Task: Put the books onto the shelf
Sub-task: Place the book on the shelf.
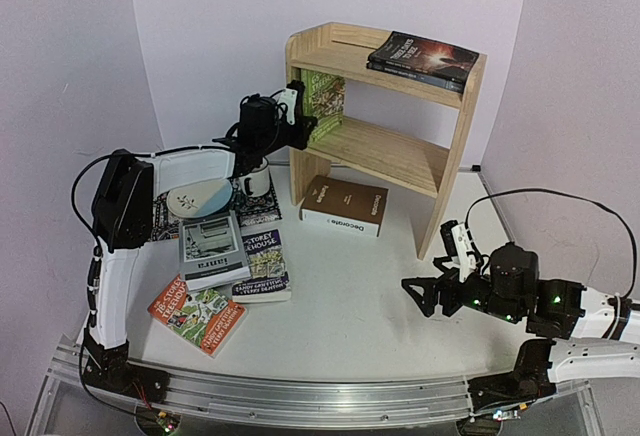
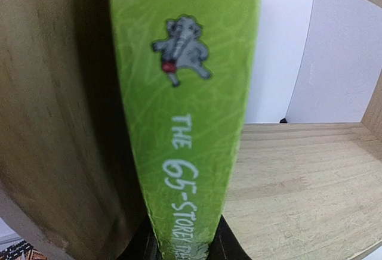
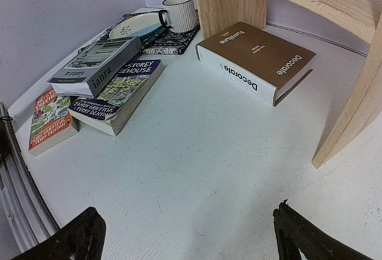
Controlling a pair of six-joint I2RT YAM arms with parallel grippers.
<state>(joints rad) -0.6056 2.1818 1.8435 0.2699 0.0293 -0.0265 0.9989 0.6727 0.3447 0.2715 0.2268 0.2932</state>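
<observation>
The left jaws grasp the green paperback book (image 1: 322,104) (image 2: 185,123), which stands upright in the lower compartment of the pale pine shelf (image 1: 390,151), just beside its left side panel. The right jaws are released, above the white surface (image 1: 340,296) near its right edge. The thick brown-and-white book (image 1: 345,206) lies in front of the shelf.

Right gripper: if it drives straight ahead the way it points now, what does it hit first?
The right gripper, open, points across bare table. First in line is probably the dark blue Treehouse book in the pile. Decorate lies off that line. Height is unclear.
</observation>
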